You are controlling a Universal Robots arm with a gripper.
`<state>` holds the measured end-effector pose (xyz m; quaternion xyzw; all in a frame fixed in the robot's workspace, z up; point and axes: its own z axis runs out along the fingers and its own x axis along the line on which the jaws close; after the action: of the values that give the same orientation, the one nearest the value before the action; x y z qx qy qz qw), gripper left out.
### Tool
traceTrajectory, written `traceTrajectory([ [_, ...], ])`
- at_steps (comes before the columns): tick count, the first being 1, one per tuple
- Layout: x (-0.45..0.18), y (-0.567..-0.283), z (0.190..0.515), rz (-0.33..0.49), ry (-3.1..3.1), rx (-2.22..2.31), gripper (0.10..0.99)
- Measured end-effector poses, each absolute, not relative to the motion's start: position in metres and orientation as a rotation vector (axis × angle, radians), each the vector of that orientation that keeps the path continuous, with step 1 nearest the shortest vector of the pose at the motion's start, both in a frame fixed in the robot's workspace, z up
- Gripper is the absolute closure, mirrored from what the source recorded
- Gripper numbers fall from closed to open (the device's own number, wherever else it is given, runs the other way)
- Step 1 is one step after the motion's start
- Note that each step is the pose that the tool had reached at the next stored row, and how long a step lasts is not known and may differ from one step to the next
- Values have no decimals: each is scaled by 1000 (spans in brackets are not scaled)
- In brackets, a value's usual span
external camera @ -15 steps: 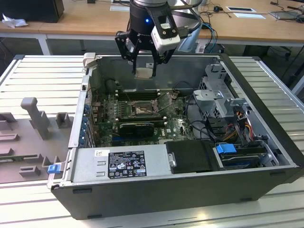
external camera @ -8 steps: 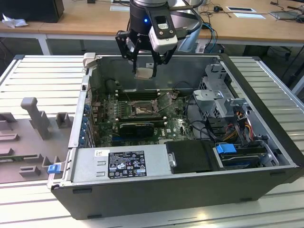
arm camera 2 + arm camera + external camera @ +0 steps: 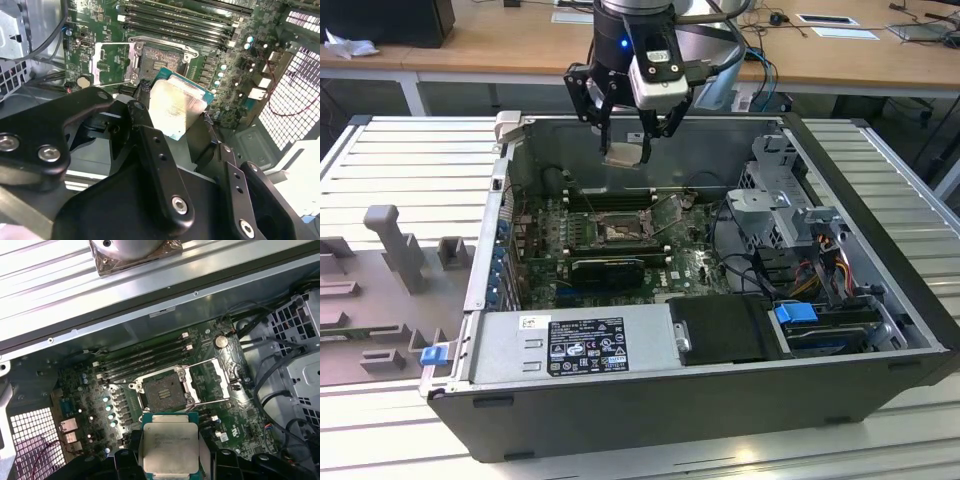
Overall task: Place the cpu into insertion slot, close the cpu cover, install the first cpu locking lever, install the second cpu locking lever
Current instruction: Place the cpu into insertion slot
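In the exterior view the gripper (image 3: pixel 625 148) pinches the cpu (image 3: pixel 623 156) in the air, inside the open computer case (image 3: pixel 650 400) near its far wall. In the second wrist view black fingers (image 3: pixel 150 145) squeeze its sides. In the first wrist view the insertion slot (image 3: pixel 164 391) lies bare, cpu cover (image 3: pixel 216 380) flipped open.

Silver-topped cpu (image 3: pixel 171 447), green motherboard (image 3: pixel 220 405), black fingers (image 3: pixel 150 145)

Silver-topped, green-edged cpu (image 3: pixel 170 447) hangs above the bare socket (image 3: pixel 162 390); the cover (image 3: pixel 225 376) lies flipped open beside it.
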<state>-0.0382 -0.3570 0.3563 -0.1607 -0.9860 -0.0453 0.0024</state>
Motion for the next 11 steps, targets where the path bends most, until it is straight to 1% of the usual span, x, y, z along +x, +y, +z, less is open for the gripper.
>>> traceTrajectory([
  [11, -38, -357, 356, -142, -3081, -582, 553],
])
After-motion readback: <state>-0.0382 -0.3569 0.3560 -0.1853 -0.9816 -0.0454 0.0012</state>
